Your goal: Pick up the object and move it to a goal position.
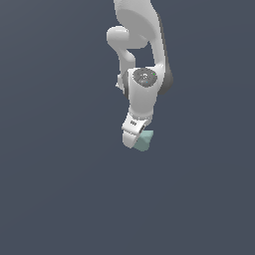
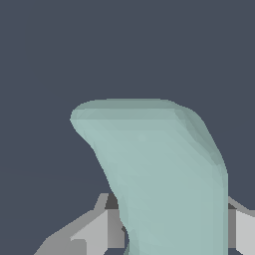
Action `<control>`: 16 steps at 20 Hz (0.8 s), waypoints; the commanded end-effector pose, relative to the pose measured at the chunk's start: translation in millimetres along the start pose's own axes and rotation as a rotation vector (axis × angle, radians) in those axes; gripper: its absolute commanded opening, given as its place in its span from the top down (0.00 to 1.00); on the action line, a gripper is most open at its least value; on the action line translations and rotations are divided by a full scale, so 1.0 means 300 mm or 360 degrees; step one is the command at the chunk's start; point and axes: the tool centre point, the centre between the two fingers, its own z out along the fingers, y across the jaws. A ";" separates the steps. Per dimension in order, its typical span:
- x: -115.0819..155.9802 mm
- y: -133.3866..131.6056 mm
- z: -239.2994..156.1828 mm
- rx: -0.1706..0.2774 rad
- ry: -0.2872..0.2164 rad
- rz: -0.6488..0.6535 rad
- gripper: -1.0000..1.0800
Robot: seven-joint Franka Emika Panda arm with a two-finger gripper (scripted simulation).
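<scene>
The pale teal-green block [image 1: 145,141] sits at the tip of the white arm in the middle of the exterior view, partly hidden behind the gripper [image 1: 133,141]. In the wrist view the block [image 2: 164,179] fills the space between the two grey fingers [image 2: 94,231], which press against its sides. The gripper [image 2: 172,239] is shut on the block. I cannot tell from either view whether the block rests on the surface or hangs above it.
A plain dark blue-grey surface [image 1: 60,189] fills both views. The white arm [image 1: 142,60] comes down from the top of the exterior view. No other objects and no goal marker show.
</scene>
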 end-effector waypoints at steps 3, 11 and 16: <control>0.007 -0.021 -0.118 -0.0002 0.0001 -0.0001 1.00; 0.023 -0.074 -0.406 -0.0001 0.0002 -0.0003 1.00; 0.034 -0.106 -0.594 -0.0001 0.0002 -0.0004 1.00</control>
